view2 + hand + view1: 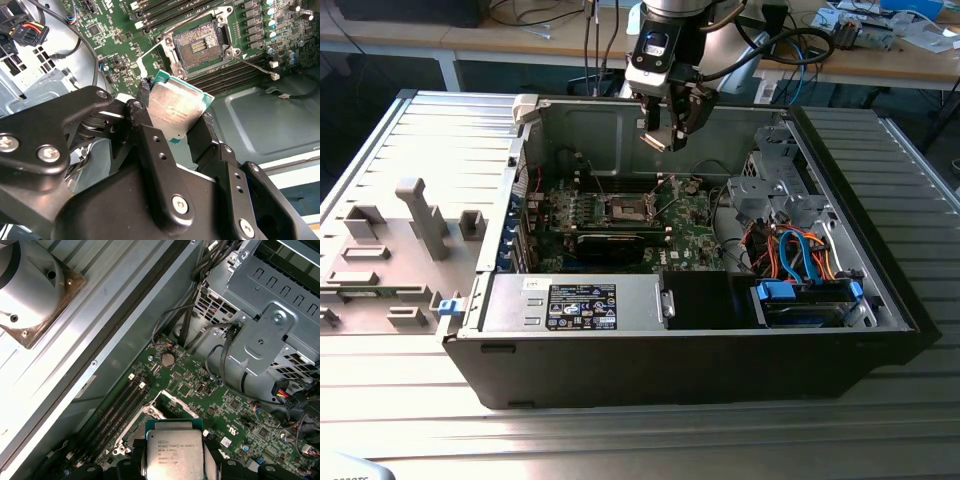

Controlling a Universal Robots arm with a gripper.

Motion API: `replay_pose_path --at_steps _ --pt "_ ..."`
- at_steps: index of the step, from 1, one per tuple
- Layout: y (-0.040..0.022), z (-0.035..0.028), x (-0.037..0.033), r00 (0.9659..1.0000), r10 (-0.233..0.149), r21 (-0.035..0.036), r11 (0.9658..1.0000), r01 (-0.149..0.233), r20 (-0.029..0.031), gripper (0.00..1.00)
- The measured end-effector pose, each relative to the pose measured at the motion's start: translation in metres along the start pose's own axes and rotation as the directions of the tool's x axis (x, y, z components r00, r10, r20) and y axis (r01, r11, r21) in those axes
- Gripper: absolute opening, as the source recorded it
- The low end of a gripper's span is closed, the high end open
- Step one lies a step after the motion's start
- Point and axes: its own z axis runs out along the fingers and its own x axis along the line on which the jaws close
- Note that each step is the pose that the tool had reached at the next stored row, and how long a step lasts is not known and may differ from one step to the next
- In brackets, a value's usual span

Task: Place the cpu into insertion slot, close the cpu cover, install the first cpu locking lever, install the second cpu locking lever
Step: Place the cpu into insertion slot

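My gripper point(666, 138) hangs over the open computer case, above the green motherboard point(685, 222). It is shut on the cpu point(175, 107), a silvery square chip with a teal-green edge, pinched between the two black fingers point(142, 100). In the first wrist view the cpu point(174, 450) shows its printed top between the fingertips. The insertion slot point(197, 46) lies uncovered below and slightly off to one side of the chip, its dark pin field showing. The cpu cover point(150, 56) stands raised at the socket's edge. A thin wire lever point(256, 64) sticks out beside the socket.
Long memory slots point(165, 12) run beside the socket. A metal drive cage point(272, 300) with cable bundles point(790, 255) stands at the exterior view's right. The power supply point(580, 302) lines the case front. The grey case panel point(400, 240) with fixtures lies to the exterior view's left.
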Motion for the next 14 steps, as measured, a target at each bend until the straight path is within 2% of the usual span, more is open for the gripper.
replay_pose_path --at_steps 14 --pt "0.0 0.0004 0.0 1.0 0.006 -0.0001 1.0 -0.006 0.0005 0.55"
